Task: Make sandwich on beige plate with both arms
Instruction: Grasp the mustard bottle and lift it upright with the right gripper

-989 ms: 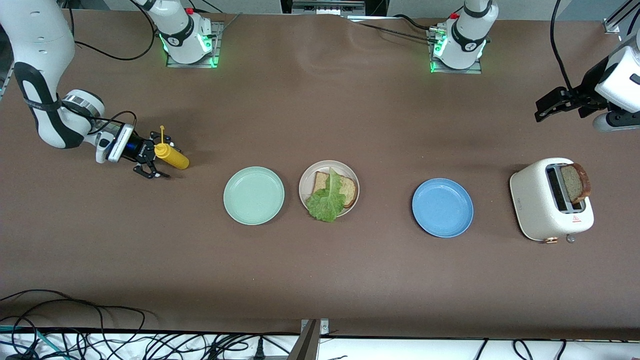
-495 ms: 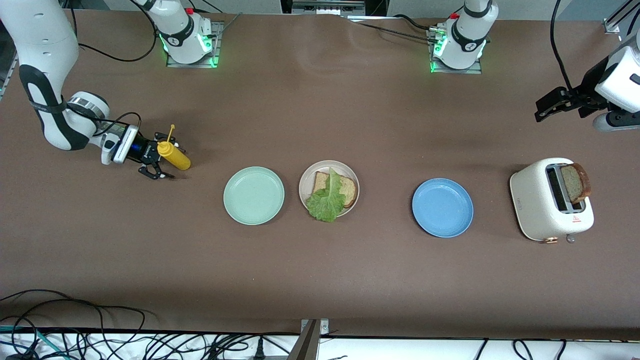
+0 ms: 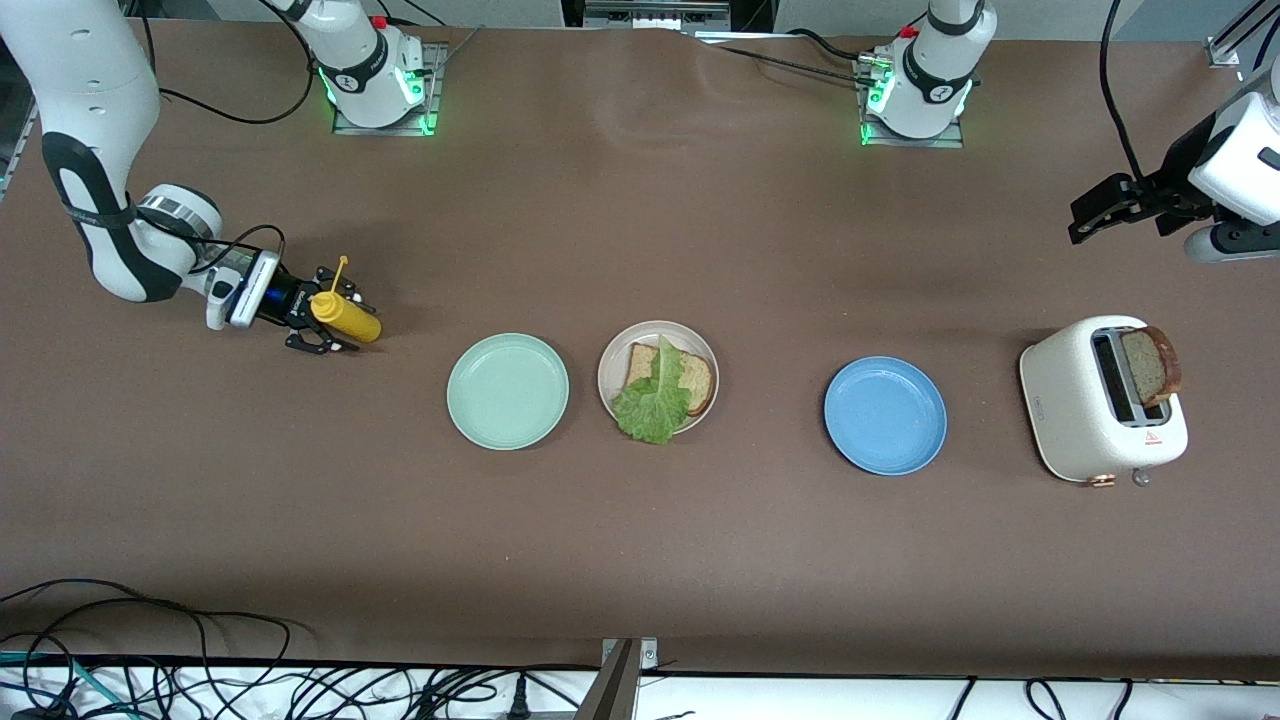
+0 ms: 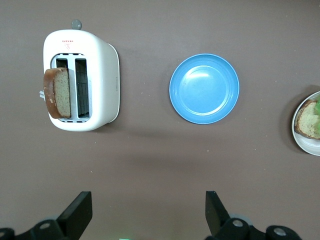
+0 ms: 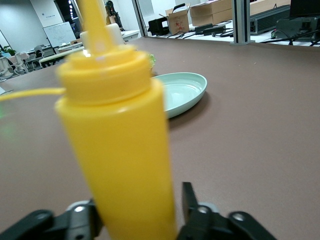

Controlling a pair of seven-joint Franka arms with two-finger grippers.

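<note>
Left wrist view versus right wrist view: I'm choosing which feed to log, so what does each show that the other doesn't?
Only the left wrist view shows the toaster with a bread slice standing in a slot, the blue plate, and the edge of the beige plate holding bread and lettuce; the left tool hangs open over bare table. Only the right wrist view shows the yellow bottle between the right tool's fingers and the green plate. Both share the brown table.
</note>
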